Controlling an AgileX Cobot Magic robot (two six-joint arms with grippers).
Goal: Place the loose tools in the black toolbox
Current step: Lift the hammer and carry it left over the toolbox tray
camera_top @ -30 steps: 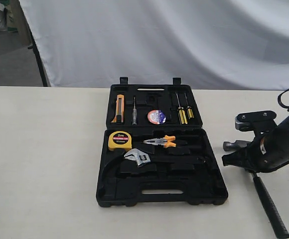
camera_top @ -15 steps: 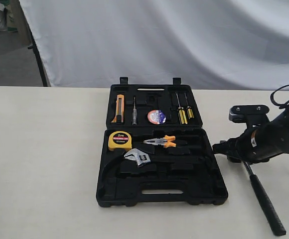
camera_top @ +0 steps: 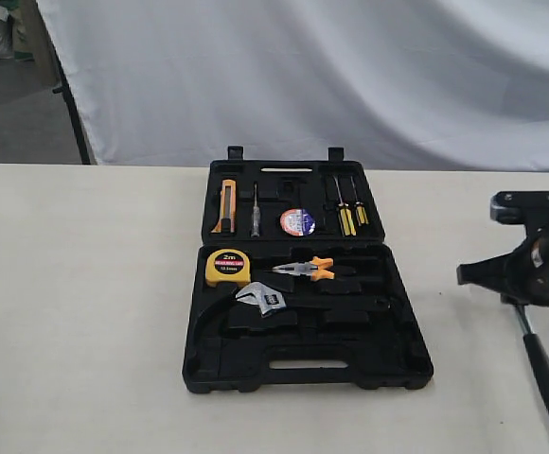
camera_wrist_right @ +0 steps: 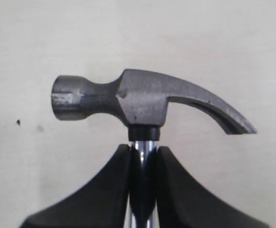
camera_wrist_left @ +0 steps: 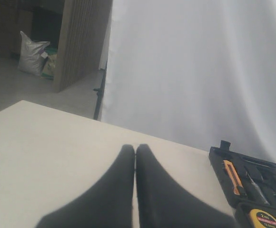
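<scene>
We find the right gripper (camera_wrist_right: 142, 154) pinching the hammer (camera_wrist_right: 142, 102) by its steel shaft (just below the head); the left gripper (camera_wrist_left: 135, 152) has its jaws pressed together.

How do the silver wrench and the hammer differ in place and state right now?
The wrench lies inside the black toolbox, untouched; the hammer is outside it, its shaft clamped by the right gripper. The wrench head is bright silver; the hammer head is dull grey. Both are metal tools.
</scene>
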